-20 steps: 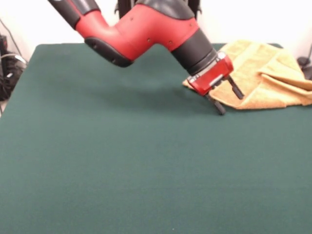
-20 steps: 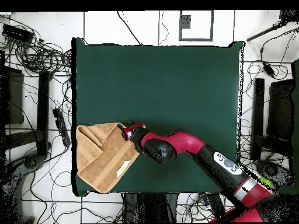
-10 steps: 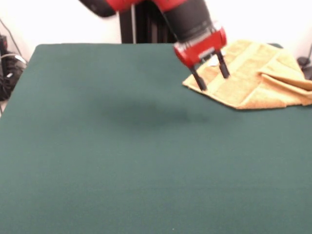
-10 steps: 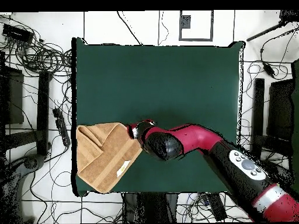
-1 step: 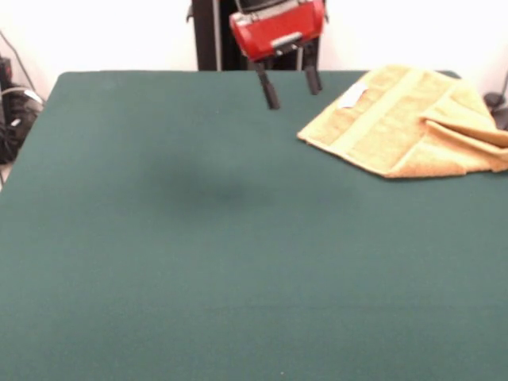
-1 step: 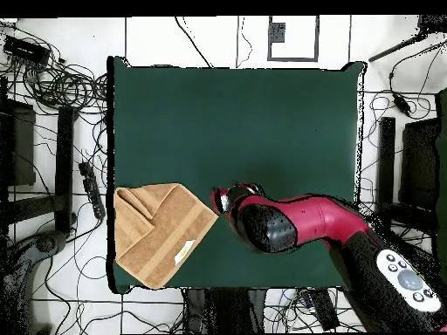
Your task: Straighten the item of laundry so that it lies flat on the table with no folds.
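Across the left and middle of the front view the dark green counter (image 5: 159, 238) lies bare, with only a soft shadow on the cloth. Up at the top centre the gripper (image 5: 289, 83) hangs in the air above the counter, its red housing tilted a little and its two dark fingers (image 5: 270, 91) pointing down, the jaws released and spread apart with nothing between them. It touches neither the cloth nor the towel. From overhead the red arm (image 6: 306, 222) reaches in from the lower right edge. To the right in the front view, the golden-orange towel (image 5: 405, 123) lies at the counter's far right corner, partly folded over itself, its white tag (image 5: 353, 95) facing up.
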